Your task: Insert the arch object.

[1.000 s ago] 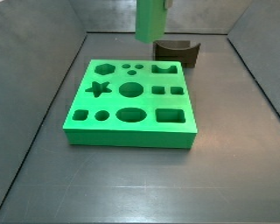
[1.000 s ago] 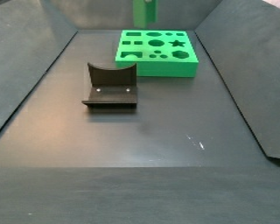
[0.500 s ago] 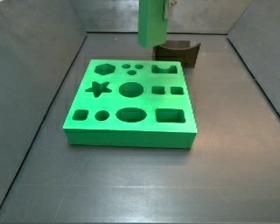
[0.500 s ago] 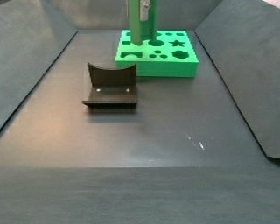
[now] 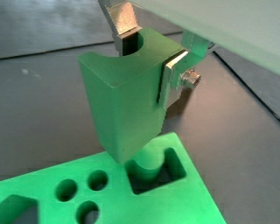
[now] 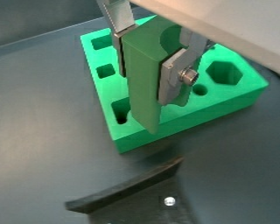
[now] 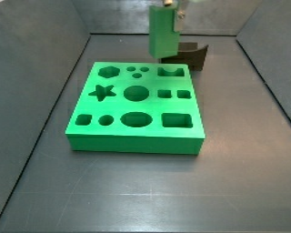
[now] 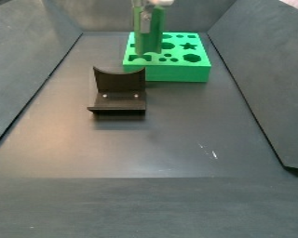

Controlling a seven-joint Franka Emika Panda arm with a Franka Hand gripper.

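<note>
The dark worktop (image 8: 152, 158) carried a green board (image 7: 135, 144) with shaped holes, mid-frame in a side view. A dark fixture (image 7: 191, 56) stood just behind its upper right corner. The green arch object (image 7: 163, 36) hung upright over that corner, its lower end still above the board. The gripper (image 5: 152, 57) gripped it, fingers (image 6: 174, 79) closed against its sides.

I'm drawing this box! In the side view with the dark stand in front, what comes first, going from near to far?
The fixture → green board. The pincer, holding a green block, hangs over the board.
</note>
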